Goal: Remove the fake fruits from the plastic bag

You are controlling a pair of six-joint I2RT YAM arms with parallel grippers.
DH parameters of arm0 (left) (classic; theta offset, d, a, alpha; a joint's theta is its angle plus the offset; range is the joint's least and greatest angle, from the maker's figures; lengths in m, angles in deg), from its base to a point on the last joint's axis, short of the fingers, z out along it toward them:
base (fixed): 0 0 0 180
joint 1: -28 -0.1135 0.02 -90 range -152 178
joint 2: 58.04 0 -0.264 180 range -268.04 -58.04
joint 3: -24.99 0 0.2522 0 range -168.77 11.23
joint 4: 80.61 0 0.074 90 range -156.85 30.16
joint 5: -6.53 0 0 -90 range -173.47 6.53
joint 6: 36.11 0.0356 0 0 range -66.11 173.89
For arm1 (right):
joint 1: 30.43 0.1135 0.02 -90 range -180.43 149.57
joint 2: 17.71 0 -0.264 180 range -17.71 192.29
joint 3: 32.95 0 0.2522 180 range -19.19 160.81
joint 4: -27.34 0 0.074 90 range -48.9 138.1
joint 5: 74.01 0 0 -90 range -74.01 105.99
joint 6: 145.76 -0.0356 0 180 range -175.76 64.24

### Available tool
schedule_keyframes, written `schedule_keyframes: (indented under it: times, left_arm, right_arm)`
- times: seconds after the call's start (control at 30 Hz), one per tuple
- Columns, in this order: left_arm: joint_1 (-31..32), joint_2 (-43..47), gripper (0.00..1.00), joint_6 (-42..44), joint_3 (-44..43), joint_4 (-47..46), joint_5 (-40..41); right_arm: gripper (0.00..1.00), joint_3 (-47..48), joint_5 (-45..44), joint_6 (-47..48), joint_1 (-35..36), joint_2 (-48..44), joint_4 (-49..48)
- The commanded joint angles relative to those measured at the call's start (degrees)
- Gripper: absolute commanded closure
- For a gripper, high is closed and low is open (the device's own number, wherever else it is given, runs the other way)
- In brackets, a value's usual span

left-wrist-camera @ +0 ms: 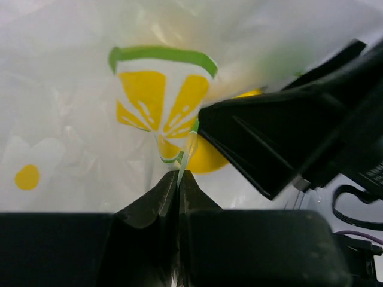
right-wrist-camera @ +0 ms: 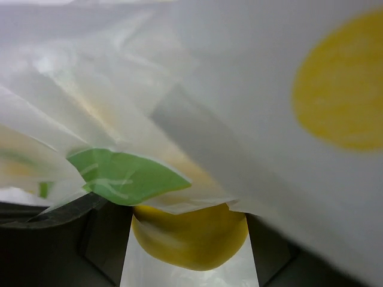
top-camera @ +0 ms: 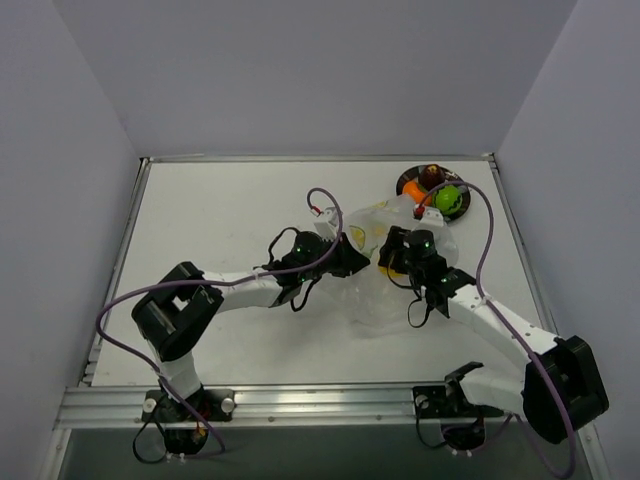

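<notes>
The left gripper (left-wrist-camera: 178,178) is pinched fully shut on a fold of the plastic bag (left-wrist-camera: 78,119). It grips the film just under the printed lemon slice, probably to hold the mouth up and steady. In the left wrist view the right gripper's black body fills the right of the frame and reaches past that pinch. The right gripper (right-wrist-camera: 189,254) is parted about a fruit's width, with a yellow fruit (right-wrist-camera: 190,230) between its two fingers (right-wrist-camera: 102,239). It looks gripped, though loose film drapes across the top of the frame and I cannot tell whether a layer is caught with it. From above, both wrists meet over the bag at centre frame and stand almost touching, so there is little room between them. The open way out is toward the upper right. There the plate (top-camera: 400,182) holds an orange fruit (top-camera: 413,189), a green fruit (top-camera: 449,201) and a dark red one (top-camera: 433,178). It lies close to the table's back and right edges, with the walls just beyond. Bare table (top-camera: 220,230) lies to the left.
</notes>
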Motion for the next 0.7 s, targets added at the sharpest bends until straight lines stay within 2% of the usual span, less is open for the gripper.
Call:
schedule_keyframes:
  times: [0.0, 0.2, 0.37, 0.4, 0.57, 0.6, 0.67]
  left_arm:
    - [0.3, 1.2, 0.98, -1.9, -3.2, -3.5, 1.1]
    - [-0.3, 2.3, 0.98, -2.0, -3.6, -2.3, 1.7]
    - [-0.9, 2.1, 0.98, -2.7, -3.9, -2.2, 0.8]
    - [-1.0, 2.2, 0.98, -3.0, -3.9, -2.3, 0.8]
    - [-1.1, 4.4, 0.98, -2.8, -2.8, -2.0, 0.8]
    - [-1.2, 4.7, 0.98, -2.7, -2.3, -1.7, 0.8]
    - [-1.3, 5.7, 0.98, -2.5, -1.8, -1.3, 0.8]
  right_arm:
    - [0.63, 1.3, 1.8, -1.8, 0.9, -6.8, 4.2]
    - [0.63, 5.2, 11.0, -0.9, 2.3, -12.8, 9.5]
    - [0.59, 7.8, 23.9, -0.4, 2.5, -13.6, 10.4]
    - [0.59, 7.9, 24.2, -0.3, 2.5, -13.5, 10.5]
    - [0.56, 6.9, 17.4, -0.4, 2.5, -12.9, 12.0]
    - [0.56, 6.6, 9.9, -1.0, 2.5, -12.7, 14.0]
    - [0.57, 4.2, 3.4, -1.9, 2.5, -12.6, 14.8]
